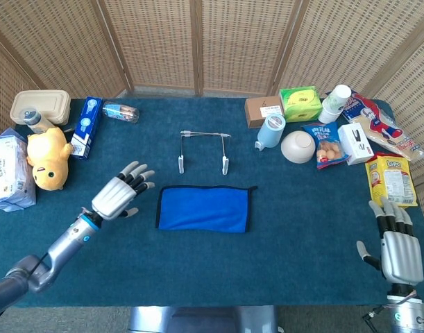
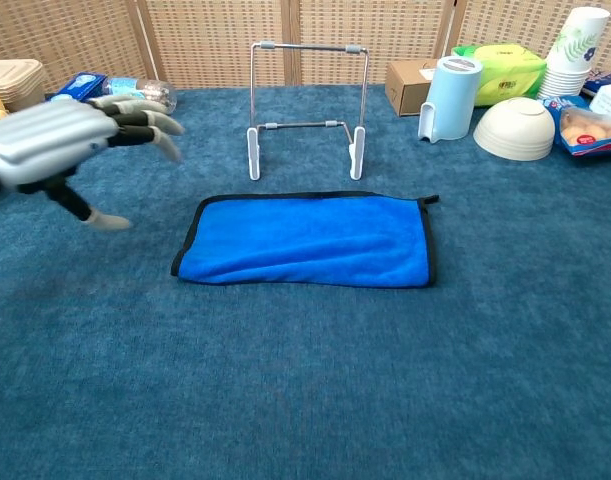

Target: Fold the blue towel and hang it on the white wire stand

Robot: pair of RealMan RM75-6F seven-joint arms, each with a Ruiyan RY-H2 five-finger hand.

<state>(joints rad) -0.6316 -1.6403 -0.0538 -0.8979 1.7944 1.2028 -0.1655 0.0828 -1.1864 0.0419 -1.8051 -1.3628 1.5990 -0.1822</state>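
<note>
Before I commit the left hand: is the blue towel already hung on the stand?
No. The blue towel lies flat on the table, in front of the bare white wire stand.

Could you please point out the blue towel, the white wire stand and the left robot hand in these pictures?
blue towel (image 1: 203, 208): head view, middle of the cloth.
white wire stand (image 2: 307, 47): chest view, top crossbar.
left robot hand (image 1: 118, 194): head view, back of the palm.

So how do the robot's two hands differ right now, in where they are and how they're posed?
The left hand is out over the table, close to the blue towel's left edge; the right hand sits back at the table's near right corner, far from the towel. The left hand reaches in at a slant toward the towel, while the right hand points straight ahead. Both are open, fingers apart, holding nothing.
</note>
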